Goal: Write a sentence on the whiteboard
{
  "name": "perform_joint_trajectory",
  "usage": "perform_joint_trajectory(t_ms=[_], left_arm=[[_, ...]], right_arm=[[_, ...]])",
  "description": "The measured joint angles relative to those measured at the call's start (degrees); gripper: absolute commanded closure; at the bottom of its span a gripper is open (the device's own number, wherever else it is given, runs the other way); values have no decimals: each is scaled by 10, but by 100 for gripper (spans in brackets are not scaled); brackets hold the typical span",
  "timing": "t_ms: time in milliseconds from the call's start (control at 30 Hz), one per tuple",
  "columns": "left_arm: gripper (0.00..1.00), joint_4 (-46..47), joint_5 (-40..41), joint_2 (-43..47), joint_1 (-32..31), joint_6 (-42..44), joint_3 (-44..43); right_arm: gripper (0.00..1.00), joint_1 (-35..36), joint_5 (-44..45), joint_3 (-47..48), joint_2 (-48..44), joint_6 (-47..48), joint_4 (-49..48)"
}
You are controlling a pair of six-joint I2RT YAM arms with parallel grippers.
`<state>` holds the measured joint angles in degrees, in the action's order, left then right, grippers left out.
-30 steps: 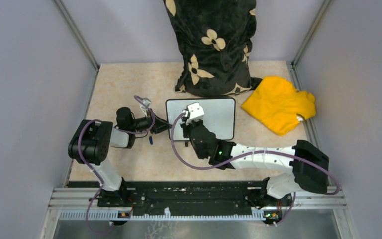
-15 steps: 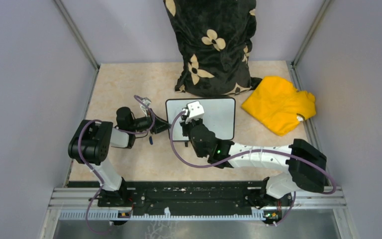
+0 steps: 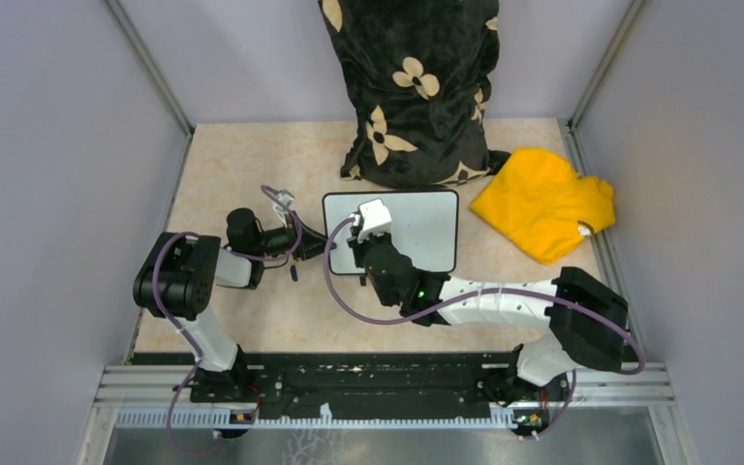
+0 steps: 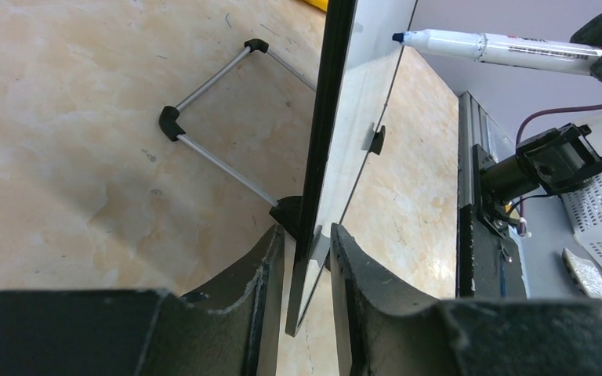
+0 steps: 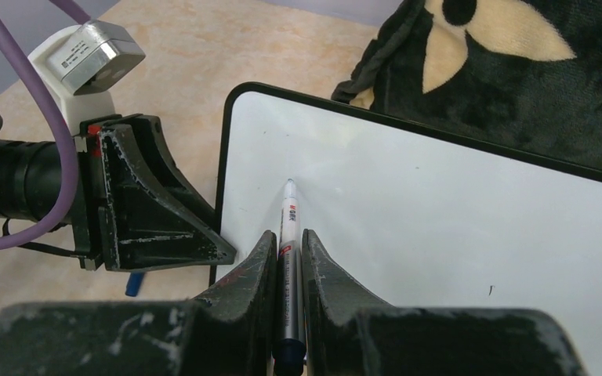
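The whiteboard (image 3: 424, 225) stands tilted on the table, white with a thin dark frame (image 5: 222, 172); it shows edge-on in the left wrist view (image 4: 325, 141). Its face is blank; no blue sentence shows. My left gripper (image 3: 322, 244) is part open around the board's left edge (image 4: 311, 258). My right gripper (image 3: 358, 254) is shut on a white marker (image 5: 288, 235) with a blue tip (image 4: 398, 37). The tip sits at the board's face near its upper left (image 5: 289, 182).
A black pillow with cream flowers (image 3: 417, 87) leans behind the board. A yellow cloth (image 3: 542, 201) lies to the right. A blue marker cap (image 5: 132, 283) lies on the table under the left gripper. The board's wire stand (image 4: 212, 129) rests behind it. Grey walls enclose the table.
My right arm has shifted slightly left and toward the board, bringing the marker tip closer to its upper left. The left gripper and the board have not moved.
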<state>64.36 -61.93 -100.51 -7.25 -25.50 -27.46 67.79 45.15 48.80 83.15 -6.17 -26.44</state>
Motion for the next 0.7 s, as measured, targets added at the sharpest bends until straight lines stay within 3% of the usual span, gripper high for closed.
perform_joint_trajectory(t_ms=[700], left_arm=[[67, 11, 0, -3, 0, -4, 0]], right_arm=[[100, -6, -3, 1, 19, -7, -2]])
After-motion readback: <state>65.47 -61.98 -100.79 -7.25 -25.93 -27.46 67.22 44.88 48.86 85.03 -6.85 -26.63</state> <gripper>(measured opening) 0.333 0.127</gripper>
